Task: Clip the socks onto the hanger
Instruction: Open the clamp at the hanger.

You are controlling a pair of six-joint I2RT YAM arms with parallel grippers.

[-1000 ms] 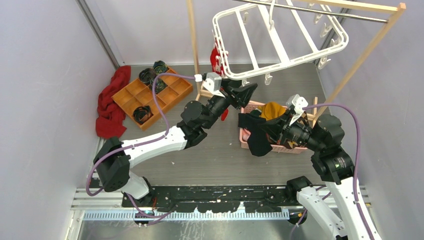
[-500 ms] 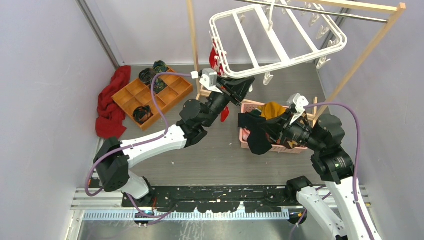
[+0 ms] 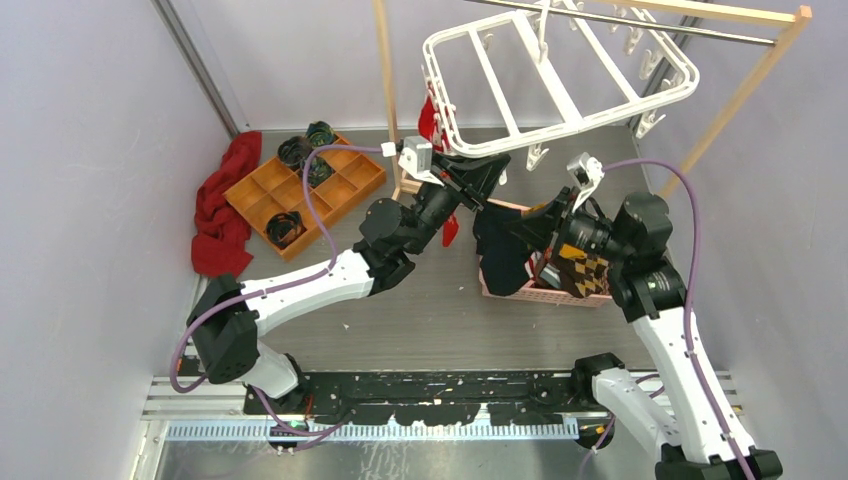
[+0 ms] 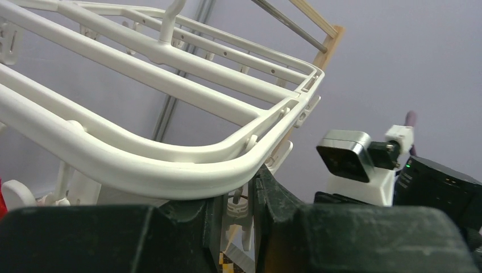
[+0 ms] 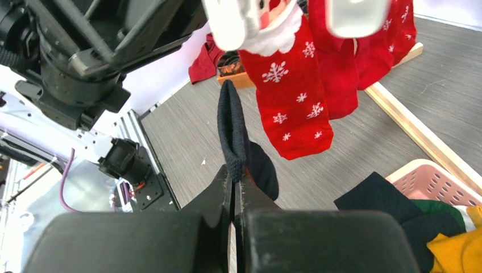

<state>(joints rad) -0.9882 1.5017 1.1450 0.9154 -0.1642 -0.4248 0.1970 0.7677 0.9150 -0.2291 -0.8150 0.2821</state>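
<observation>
The white hanger (image 3: 560,95) hangs from the rod, with its frame (image 4: 142,165) just above my left gripper (image 4: 239,205). That left gripper (image 3: 488,176) is shut on one dangling white clip (image 4: 237,213) under the hanger's near edge. My right gripper (image 5: 234,177) is shut on the cuff of a black sock (image 5: 230,128). The sock (image 3: 500,252) hangs below the right gripper (image 3: 540,225), close to the left one. Red snowflake socks (image 5: 284,85) hang clipped at the hanger's left end. A brown argyle sock (image 3: 585,270) and a mustard-yellow sock (image 5: 455,250) lie in the basket.
The pink basket (image 3: 540,293) sits under my right arm. An orange divided tray (image 3: 345,185) with dark sock bundles and a red cloth (image 3: 225,205) lie at the left. Wooden rack posts (image 3: 385,90) and the metal rod (image 3: 650,22) frame the hanger.
My left gripper has risen and closed on the clip. My right arm has lifted the black sock up and left towards the hanger, uncovering the argyle sock.
</observation>
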